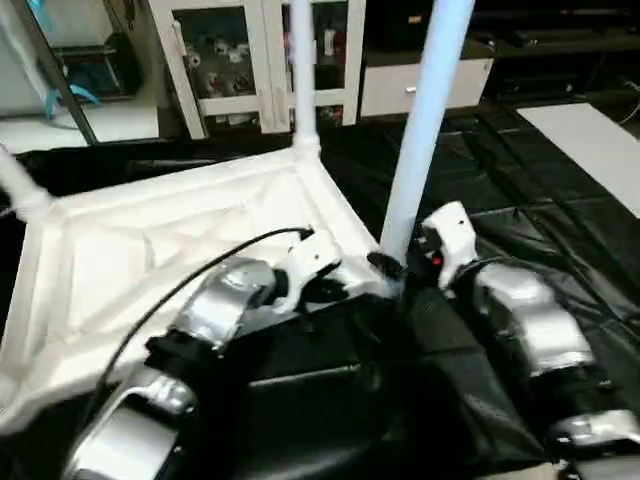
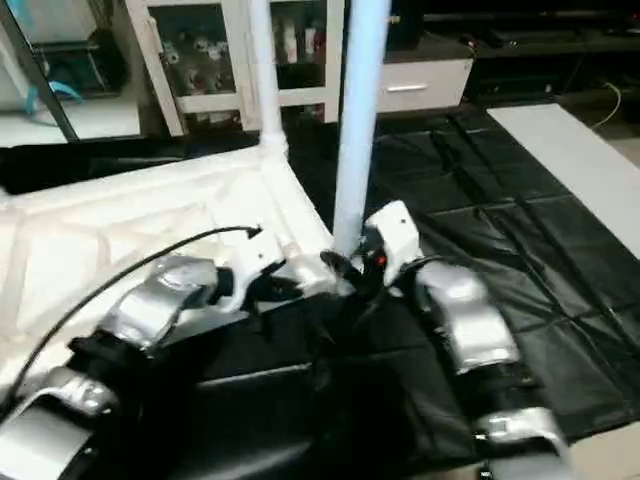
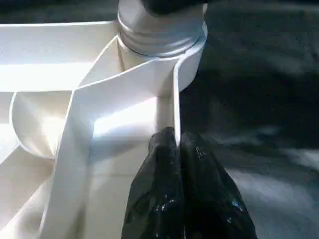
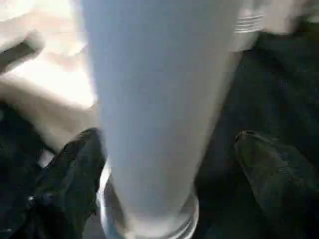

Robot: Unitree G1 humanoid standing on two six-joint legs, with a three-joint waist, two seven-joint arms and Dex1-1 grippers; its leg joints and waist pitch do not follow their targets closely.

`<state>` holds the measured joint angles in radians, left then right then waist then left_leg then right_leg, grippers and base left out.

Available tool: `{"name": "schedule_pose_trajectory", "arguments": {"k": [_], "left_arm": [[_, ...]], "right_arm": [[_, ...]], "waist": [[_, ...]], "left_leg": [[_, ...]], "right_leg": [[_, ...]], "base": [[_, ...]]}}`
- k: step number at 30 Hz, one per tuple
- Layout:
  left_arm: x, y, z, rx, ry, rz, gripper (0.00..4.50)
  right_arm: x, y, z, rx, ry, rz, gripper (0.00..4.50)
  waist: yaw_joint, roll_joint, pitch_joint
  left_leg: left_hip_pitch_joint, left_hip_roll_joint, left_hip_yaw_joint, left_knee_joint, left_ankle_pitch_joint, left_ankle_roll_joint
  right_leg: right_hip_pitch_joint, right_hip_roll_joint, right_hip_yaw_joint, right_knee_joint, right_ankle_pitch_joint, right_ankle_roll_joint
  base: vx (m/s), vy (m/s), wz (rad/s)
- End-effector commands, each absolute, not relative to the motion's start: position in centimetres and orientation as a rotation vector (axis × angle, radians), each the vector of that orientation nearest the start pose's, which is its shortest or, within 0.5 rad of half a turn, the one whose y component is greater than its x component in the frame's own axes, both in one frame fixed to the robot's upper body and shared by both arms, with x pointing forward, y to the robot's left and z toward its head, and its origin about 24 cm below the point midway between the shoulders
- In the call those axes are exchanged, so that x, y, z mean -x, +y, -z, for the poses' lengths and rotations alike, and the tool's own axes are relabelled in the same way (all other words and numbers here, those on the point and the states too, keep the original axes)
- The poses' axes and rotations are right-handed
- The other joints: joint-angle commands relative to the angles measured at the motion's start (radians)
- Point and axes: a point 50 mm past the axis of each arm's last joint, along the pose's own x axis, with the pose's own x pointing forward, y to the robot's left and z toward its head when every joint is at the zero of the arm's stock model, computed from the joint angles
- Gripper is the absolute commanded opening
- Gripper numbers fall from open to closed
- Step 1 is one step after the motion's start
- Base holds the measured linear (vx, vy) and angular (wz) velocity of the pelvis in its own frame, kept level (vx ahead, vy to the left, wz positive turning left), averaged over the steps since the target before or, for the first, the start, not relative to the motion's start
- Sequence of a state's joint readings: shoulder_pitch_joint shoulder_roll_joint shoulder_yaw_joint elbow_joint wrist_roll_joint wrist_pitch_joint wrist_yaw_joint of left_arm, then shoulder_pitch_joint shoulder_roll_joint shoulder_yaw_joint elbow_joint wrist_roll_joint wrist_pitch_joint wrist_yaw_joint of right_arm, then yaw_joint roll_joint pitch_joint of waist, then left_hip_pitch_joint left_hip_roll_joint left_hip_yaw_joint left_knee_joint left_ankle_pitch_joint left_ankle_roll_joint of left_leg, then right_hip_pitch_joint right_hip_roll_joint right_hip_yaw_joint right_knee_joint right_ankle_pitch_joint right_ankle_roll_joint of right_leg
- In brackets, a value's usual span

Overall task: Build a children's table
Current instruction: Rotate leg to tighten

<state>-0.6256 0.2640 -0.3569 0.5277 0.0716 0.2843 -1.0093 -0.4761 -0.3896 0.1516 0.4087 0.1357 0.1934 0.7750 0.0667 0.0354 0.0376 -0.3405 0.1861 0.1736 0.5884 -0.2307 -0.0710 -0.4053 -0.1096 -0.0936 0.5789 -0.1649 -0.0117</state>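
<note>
- The top (image 1: 170, 250) lay underside up on a black sheet (image 1: 560, 200) on the floor.
- A leg (image 1: 425, 120) stood upright in the top's near right corner socket; another leg (image 1: 301, 70) stood at the far right corner.
- The left hand (image 3: 177, 149) was clenched on the top's thin edge wall just beside that near socket.
- The right hand (image 4: 169, 164) was released, its fingers (image 4: 75, 174) spread either side of the near leg's base.

Black sheeting (image 1: 560, 250) over floor — pale floor strip (image 1: 590, 140) at right; white glass-door cabinet (image 1: 260, 60) behind, white drawer unit (image 1: 425, 85) beside.
</note>
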Motion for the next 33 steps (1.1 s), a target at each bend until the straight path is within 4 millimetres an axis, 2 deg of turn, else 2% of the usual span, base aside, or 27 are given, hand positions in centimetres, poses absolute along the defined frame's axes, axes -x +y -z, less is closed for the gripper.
{"name": "schedule_pose_trajectory", "arguments": {"k": [1,2,4,6,10,12,13,18,19,21,22,24,26,31,32,33], "left_arm": [[-30.2,9.7,-2.3,-0.432,0.664,1.301,0.0],[-30.2,9.7,-2.4,-0.433,0.663,1.302,0.0],[-30.3,9.8,-2.6,-0.434,0.662,1.303,0.0],[-30.0,9.9,-2.8,-0.44,0.667,1.333,0.0],[-29.6,10.1,-2.9,-0.441,0.681,1.358,0.0],[-29.4,10.2,-2.9,-0.441,0.685,1.366,0.0],[-29.3,10.2,-3.0,-0.441,0.688,1.372,0.0],[-29.1,10.1,-2.9,-0.439,0.694,1.389,0.0],[-29.1,10.1,-2.9,-0.439,0.694,1.389,0.0],[-29.1,10.0,-2.9,-0.436,0.694,1.39,0.0],[-29.1,10.0,-3.0,-0.436,0.694,1.392,0.0],[-29.1,10.1,-3.0,-0.437,0.695,1.394,0.0],[-29.1,10.1,-2.9,-0.442,0.697,1.396,0.0],[-29.1,9.9,-2.9,-0.443,0.699,1.401,0.0],[-29.0,9.9,-2.9,-0.443,0.699,1.403,0.0],[-29.0,9.9,-2.9,-0.443,0.7,1.405,0.0]], "right_arm": [[-31.9,-15.9,-6.0,0.292,0.312,-0.902,4.47],[-31.8,-15.9,-6.2,0.269,0.314,-0.928,4.47],[-31.6,-15.8,-6.4,0.239,0.317,-0.97,4.47],[-31.2,-15.6,-6.4,0.244,0.333,-1.052,4.47],[-31.2,-15.5,-6.4,0.227,0.335,-1.084,4.47],[-31.2,-15.5,-6.2,0.199,0.34,-1.103,4.47],[-31.2,-15.5,-6.1,0.195,0.345,-1.11,4.47],[-31.1,-16.0,-5.8,0.185,0.371,-1.124,4.47],[-31.0,-16.1,-5.7,0.184,0.375,-1.126,4.31],[-30.9,-16.2,-5.6,0.164,0.388,-1.135,4.31],[-30.9,-16.2,-5.5,0.157,0.392,-1.14,4.1],[-30.9,-16.2,-5.5,0.151,0.395,-1.143,3.97],[-31.0,-16.3,-5.4,0.146,0.398,-1.142,3.8],[-31.1,-16.4,-5.2,0.122,0.397,-1.129,3.38],[-31.1,-16.4,-5.0,0.119,0.402,-1.133,3.31],[-31.1,-16.4,-4.9,0.119,0.403,-1.133,3.24]], "waist": [[0.006,-0.013,-0.053],[0.007,-0.017,-0.053],[0.01,-0.02,-0.053],[0.015,-0.018,-0.055],[0.018,-0.021,-0.057],[0.019,-0.021,-0.057],[0.02,-0.017,-0.056],[0.022,-0.016,-0.057],[0.022,-0.015,-0.058],[0.023,-0.016,-0.059],[0.023,-0.016,-0.059],[0.023,-0.01,-0.06],[0.023,-0.012,-0.06],[0.025,-0.012,-0.061],[0.026,-0.008,-0.062],[0.025,-0.01,-0.062]], "left_leg": [[-0.009,0.04,-0.004,-0.07,-0.084,0.112],[-0.009,0.041,-0.003,-0.071,-0.094,0.104],[-0.007,0.042,-0.003,-0.071,-0.096,0.1],[-0.006,0.043,-0.004,-0.069,-0.081,0.104],[-0.007,0.042,-0.003,-0.065,-0.034,0.116],[-0.007,0.041,-0.003,-0.064,-0.031,0.121],[-0.007,0.042,-0.003,-0.065,-0.04,0.119],[-0.005,0.041,-0.002,-0.064,-0.052,0.104],[-0.005,0.041,-0.002,-0.064,-0.052,0.104],[-0.005,0.041,-0.001,-0.063,-0.045,0.105],[-0.005,0.041,-0.002,-0.062,-0.042,0.106],[-0.004,0.041,-0.002,-0.061,-0.046,0.106],[-0.005,0.04,-0.002,-0.061,-0.047,0.104],[-0.005,0.04,-0.002,-0.06,-0.044,0.105],[-0.005,0.04,-0.002,-0.059,-0.042,0.105],[-0.005,0.04,-0.002,-0.059,-0.042,0.106]], "right_leg": [[0.059,-0.049,0.046,-0.046,-0.148,-0.265],[0.058,-0.05,0.047,-0.046,-0.159,-0.263],[0.058,-0.049,0.047,-0.046,-0.164,-0.262],[0.058,-0.049,0.047,-0.041,-0.14,-0.267],[0.059,-0.049,0.047,-0.034,-0.08,-0.281],[0.059,-0.049,0.047,-0.033,-0.082,-0.285],[0.059,-0.05,0.046,-0.035,-0.094,-0.286],[0.059,-0.047,0.046,-0.035,-0.098,-0.286],[0.059,-0.047,0.046,-0.035,-0.097,-0.286],[0.06,-0.046,0.046,-0.033,-0.087,-0.287],[0.06,-0.046,0.046,-0.033,-0.084,-0.288],[0.06,-0.046,0.046,-0.032,-0.081,-0.29],[0.06,-0.046,0.045,-0.033,-0.085,-0.291],[0.061,-0.044,0.044,-0.031,-0.075,-0.295],[0.061,-0.045,0.044,-0.031,-0.071,-0.295],[0.061,-0.044,0.044,-0.031,-0.07,-0.295]], "base": [[0.0,0.0,0.0],[0.0,0.0,0.0],[0.0,0.0,0.0],[0.0,0.0,0.0],[0.0,0.0,0.0],[0.0,0.0,0.0],[0.0,0.0,0.0],[0.0,0.0,0.0],[0.0,0.0,0.0],[0.0,0.0,0.0],[0.0,0.0,0.0],[0.0,0.0,0.0],[0.0,0.0,0.0],[0.0,0.0,0.0],[0.0,0.0,0.0],[0.0,0.0,0.0]]}}
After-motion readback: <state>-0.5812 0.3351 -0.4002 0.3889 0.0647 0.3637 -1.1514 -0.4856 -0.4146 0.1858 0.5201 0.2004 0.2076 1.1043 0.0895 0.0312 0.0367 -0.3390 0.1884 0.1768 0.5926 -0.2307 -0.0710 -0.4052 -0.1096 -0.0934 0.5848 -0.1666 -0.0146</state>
